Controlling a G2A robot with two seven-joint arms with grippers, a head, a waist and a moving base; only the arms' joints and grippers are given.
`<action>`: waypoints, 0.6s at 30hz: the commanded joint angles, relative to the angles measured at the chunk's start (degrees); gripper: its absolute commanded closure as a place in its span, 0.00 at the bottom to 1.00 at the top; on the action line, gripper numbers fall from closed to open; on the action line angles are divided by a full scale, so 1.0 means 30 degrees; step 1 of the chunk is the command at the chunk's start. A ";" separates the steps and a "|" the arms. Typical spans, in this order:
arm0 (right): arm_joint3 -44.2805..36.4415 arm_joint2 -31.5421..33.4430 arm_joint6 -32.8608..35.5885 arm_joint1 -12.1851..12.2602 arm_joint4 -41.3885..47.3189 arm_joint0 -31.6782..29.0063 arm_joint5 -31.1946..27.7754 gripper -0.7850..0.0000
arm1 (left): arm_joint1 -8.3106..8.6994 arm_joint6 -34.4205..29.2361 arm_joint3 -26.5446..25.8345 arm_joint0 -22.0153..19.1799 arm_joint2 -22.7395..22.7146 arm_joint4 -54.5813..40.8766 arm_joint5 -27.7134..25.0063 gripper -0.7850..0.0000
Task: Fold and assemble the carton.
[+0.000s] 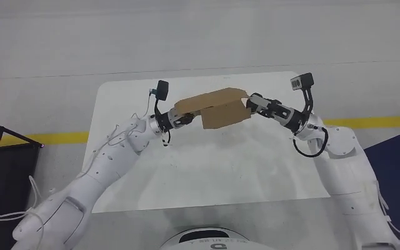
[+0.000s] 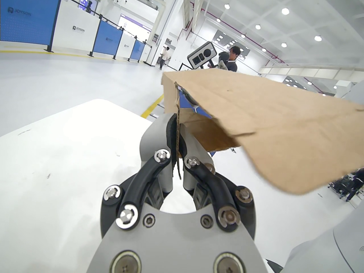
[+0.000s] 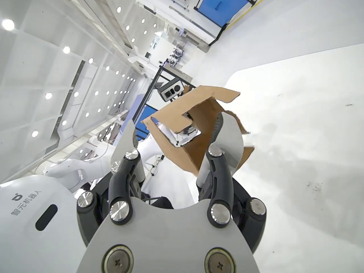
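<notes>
Carton [image 1: 219,107] runs lengthwise between the grippers: left gripper [image 2: 176,134] pinches one end wall, right gripper [image 3: 177,134] gapes astride the other end, gripping nothing.

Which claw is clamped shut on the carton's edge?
The left claw: its fingers pinch the carton by an edge with no gap, while the right claw has its fingers spread wide.

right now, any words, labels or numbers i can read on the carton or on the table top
Carton: none; the faces in view are plain brown cardboard, one edge pinched in the left gripper.
Table: none; only a few small dark marks.
</notes>
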 commanded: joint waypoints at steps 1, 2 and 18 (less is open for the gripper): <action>0.0138 -0.0031 0.0302 0.0005 0.0221 0.0083 -0.0013 0.55 | 0.0038 0.0153 0.0036 -0.0101 0.0221 -0.0231 0.0000 1.00; 0.0235 -0.0053 0.0440 0.0007 0.0316 0.0131 -0.0005 0.55 | 0.0052 0.0279 -0.0002 -0.0137 0.0350 -0.0457 0.0000 1.00; 0.0771 -0.0228 0.3259 0.0075 0.2148 0.0522 -0.0434 0.57 | 0.0260 -0.0571 0.0183 -0.1017 0.1915 -0.3429 0.0000 1.00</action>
